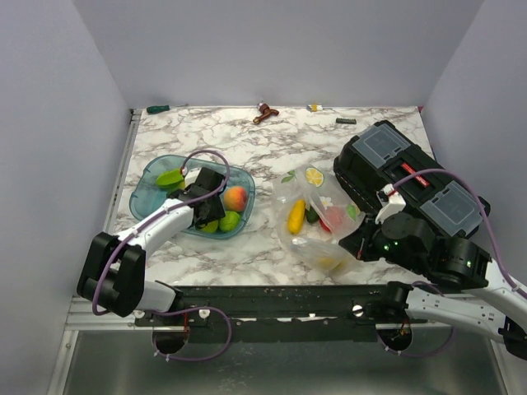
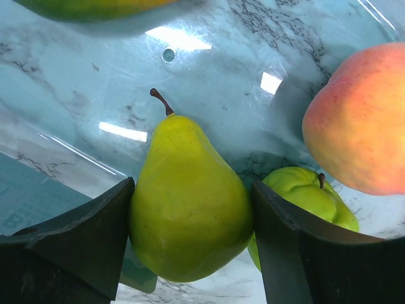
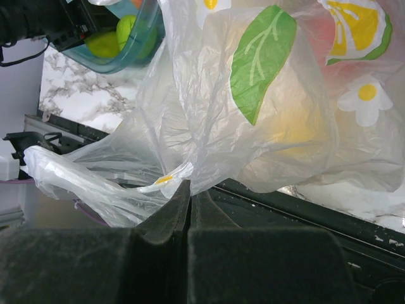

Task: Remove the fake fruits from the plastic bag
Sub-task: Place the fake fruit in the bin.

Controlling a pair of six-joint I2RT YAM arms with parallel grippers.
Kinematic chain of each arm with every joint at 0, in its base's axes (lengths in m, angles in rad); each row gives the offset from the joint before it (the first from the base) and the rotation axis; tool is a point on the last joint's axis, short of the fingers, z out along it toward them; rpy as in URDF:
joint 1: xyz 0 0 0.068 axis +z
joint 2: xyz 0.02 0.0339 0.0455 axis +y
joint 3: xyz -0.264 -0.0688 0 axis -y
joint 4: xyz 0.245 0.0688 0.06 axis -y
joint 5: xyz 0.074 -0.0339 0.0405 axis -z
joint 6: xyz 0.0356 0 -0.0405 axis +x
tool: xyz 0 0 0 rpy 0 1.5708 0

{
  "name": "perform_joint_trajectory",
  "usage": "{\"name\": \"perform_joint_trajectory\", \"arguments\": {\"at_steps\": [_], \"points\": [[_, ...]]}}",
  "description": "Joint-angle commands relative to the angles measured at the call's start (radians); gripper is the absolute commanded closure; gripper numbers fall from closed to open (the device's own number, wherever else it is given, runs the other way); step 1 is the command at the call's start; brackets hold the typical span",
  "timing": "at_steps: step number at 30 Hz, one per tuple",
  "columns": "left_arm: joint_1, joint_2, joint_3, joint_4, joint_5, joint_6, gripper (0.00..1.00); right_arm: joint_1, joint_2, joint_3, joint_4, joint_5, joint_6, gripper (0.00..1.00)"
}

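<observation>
My left gripper [image 2: 193,215] sits low inside the teal tray [image 1: 148,177], shut on a green pear [image 2: 186,202] with a finger pressed to each side. Beside it in the tray lie a peach [image 2: 361,120], a green apple [image 2: 307,196] and another green fruit [image 1: 170,177]. The plastic bag [image 1: 317,214] lies right of the tray, with a yellow fruit [image 1: 296,216] and a red one [image 1: 335,217] inside. My right gripper [image 3: 190,190] is shut on a fold of the bag [image 3: 253,126] at its near corner, over the table top.
A black toolbox [image 1: 395,164] stands right behind the bag, close to my right arm. Small items lie along the far edge: a green-handled screwdriver [image 1: 157,109], a brown object [image 1: 264,113] and a dark piece [image 1: 345,121].
</observation>
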Motion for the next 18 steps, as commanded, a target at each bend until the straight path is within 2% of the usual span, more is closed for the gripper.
{"name": "perform_joint_trajectory", "arguments": {"at_steps": [1,5,9,10,11,18], "points": [[0.003,-0.02,-0.032,0.028,0.052,-0.016,0.42,-0.003,0.007,0.013,0.026,-0.013,-0.005,0.99],[0.003,-0.044,-0.033,0.016,0.068,0.002,0.31,-0.002,0.0,0.002,0.039,-0.014,-0.001,0.99],[0.003,-0.081,-0.02,-0.003,0.088,0.018,0.25,-0.003,0.007,0.005,0.05,-0.031,-0.005,0.99],[0.003,-0.09,-0.017,-0.006,0.1,0.024,0.12,-0.003,0.011,0.006,0.047,-0.031,-0.006,0.99],[0.002,-0.1,-0.011,-0.009,0.108,0.03,0.07,-0.004,0.012,0.008,0.046,-0.031,-0.006,0.99],[0.003,-0.2,0.031,-0.069,0.145,0.046,0.07,-0.003,0.017,0.017,0.054,-0.038,-0.015,0.99]]}}
